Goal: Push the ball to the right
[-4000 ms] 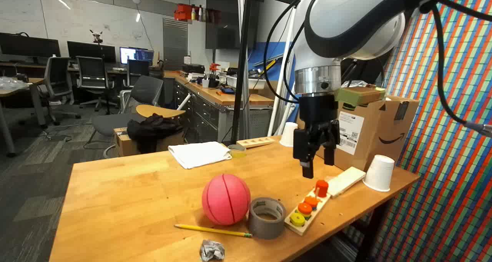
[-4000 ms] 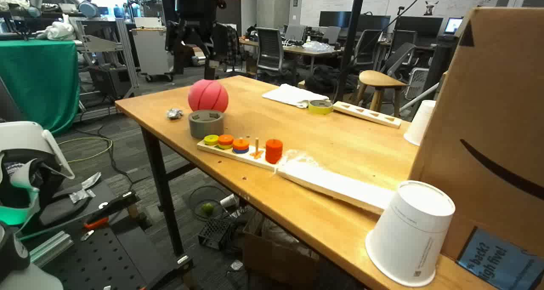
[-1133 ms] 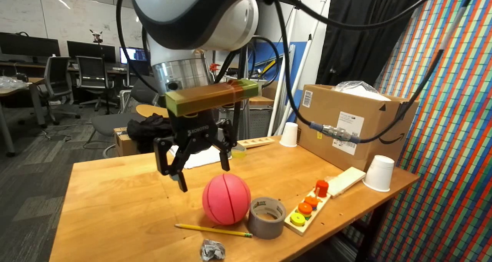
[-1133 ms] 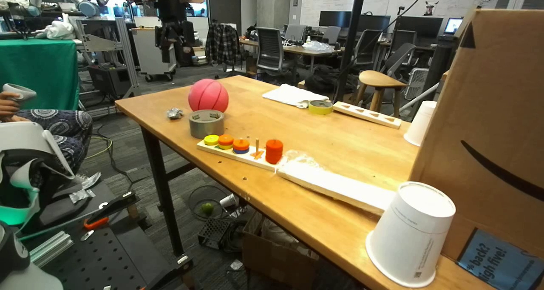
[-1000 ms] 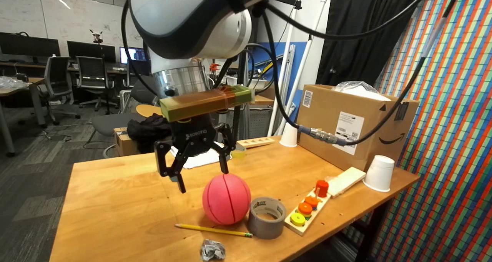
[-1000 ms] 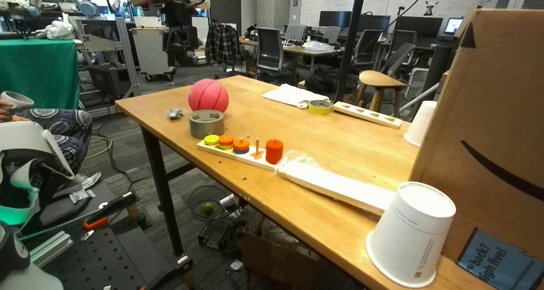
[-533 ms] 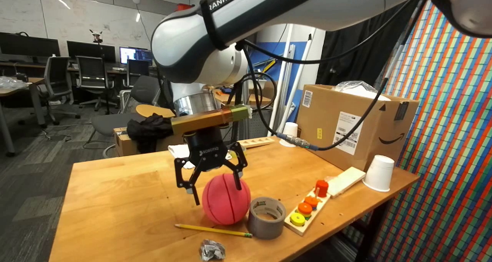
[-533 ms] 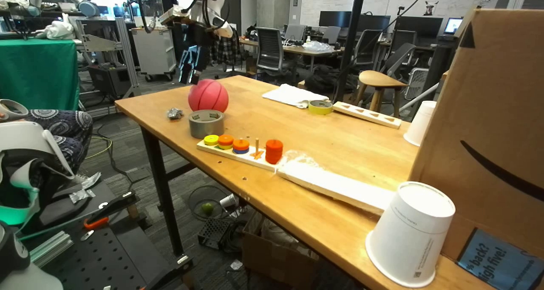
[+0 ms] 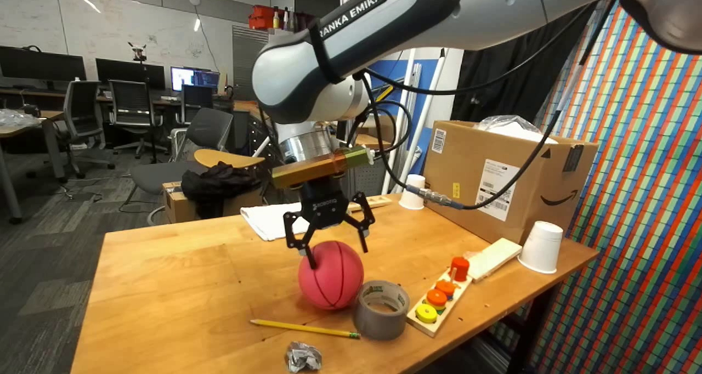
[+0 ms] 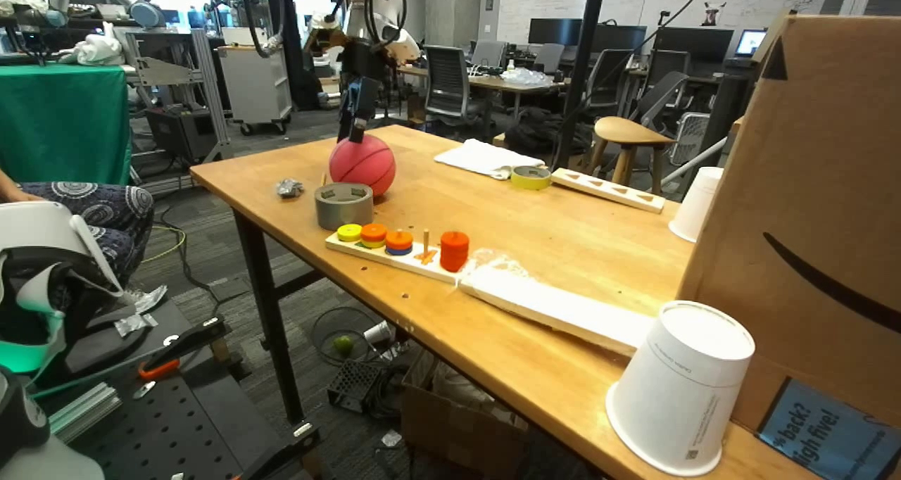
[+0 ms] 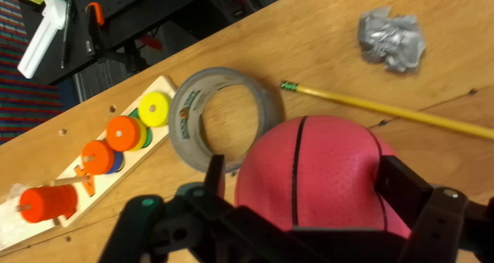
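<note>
The reddish-pink ball (image 9: 335, 281) with dark seams rests on the wooden table in both exterior views, also here (image 10: 364, 167). My gripper (image 9: 339, 258) is open above it, fingers pointing down. In the wrist view, the gripper (image 11: 301, 166) spans the ball (image 11: 328, 178). The finger on the right there presses against the ball and shades a small hollow in it. The other finger stands apart from the ball, with a gap. In an exterior view, the touching finger is at the ball's upper left side. The ball's underside is hidden.
A grey tape roll (image 9: 381, 311) stands close beside the ball. A pegboard with coloured discs (image 9: 439, 302) lies beyond it. A yellow pencil (image 9: 304, 328) and crumpled foil (image 9: 303, 357) lie near the front. A white cloth (image 9: 274, 220), cups (image 9: 541, 248) and a cardboard box (image 9: 482, 182) stand further off.
My gripper has come down and moved to the right in both exterior views, bringing one finger against the ball. The ball has shifted slightly right and turned. The gripper stays open.
</note>
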Controlling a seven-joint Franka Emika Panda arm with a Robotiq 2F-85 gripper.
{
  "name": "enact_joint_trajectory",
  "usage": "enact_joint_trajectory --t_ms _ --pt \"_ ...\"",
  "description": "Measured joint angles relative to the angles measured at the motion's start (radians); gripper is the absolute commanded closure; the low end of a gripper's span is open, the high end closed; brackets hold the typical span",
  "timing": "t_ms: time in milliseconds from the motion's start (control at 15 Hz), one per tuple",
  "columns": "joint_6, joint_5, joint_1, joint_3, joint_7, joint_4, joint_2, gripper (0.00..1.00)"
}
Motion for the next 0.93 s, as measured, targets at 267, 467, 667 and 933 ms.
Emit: enact_joint_trajectory --t_ms 267,467,667,933 --pt "0.040 -0.128 -0.061 -0.081 0.065 -0.135 -0.113 0.00" --pt "0.051 -0.250 -0.120 -0.122 0.130 -0.226 -0.190 0.00" --pt "0.051 -0.356 -0.144 -0.123 0.234 -0.284 -0.250 0.00" --pt "0.042 -0.394 -0.129 -0.055 0.326 -0.319 -0.285 0.00"
